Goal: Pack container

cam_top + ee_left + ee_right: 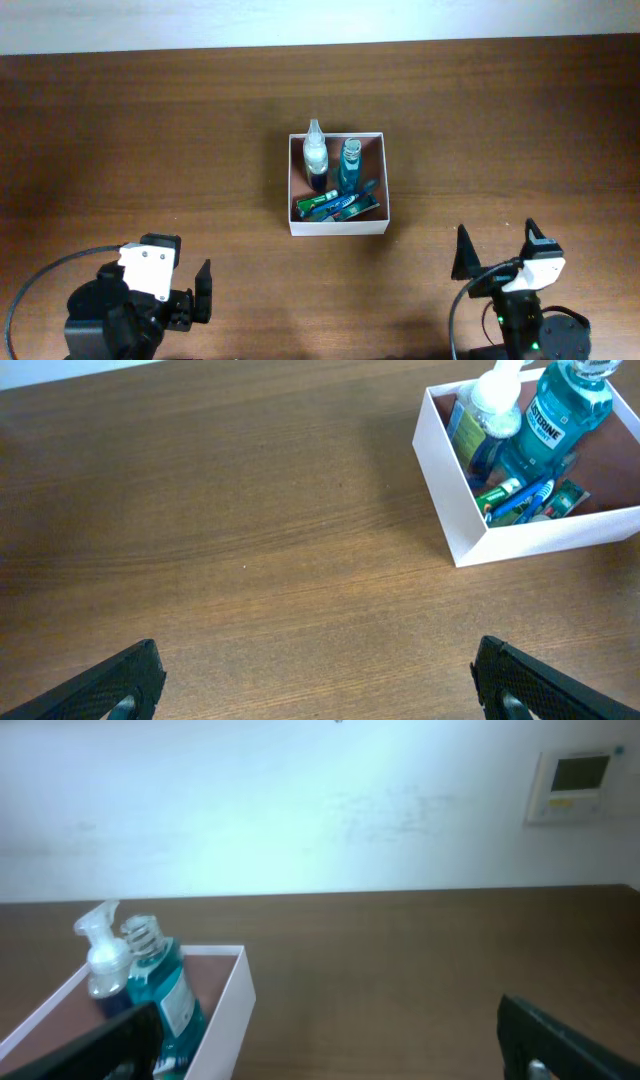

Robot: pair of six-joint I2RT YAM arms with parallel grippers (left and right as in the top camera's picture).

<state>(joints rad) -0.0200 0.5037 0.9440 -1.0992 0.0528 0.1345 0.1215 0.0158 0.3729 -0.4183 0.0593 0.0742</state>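
Observation:
The container (338, 228), a square shallow white-walled box with a brownish-pink floor, sits mid-table. It holds a white spray bottle (315, 152), a teal mouthwash bottle (351, 160) and toothbrushes and a toothpaste tube (338, 206) along its near side. It also shows in the left wrist view (448, 490) and the right wrist view (228, 1010). My left gripper (192, 294) is open and empty at the near left, its jaws over bare wood (318, 680). My right gripper (495, 252) is open and empty at the near right (330, 1040).
The brown wooden table (150, 130) spreads around the container. A white wall (300, 810) stands behind the table's far edge, with a small wall panel (575, 782) at the right. Black cables trail from both grippers.

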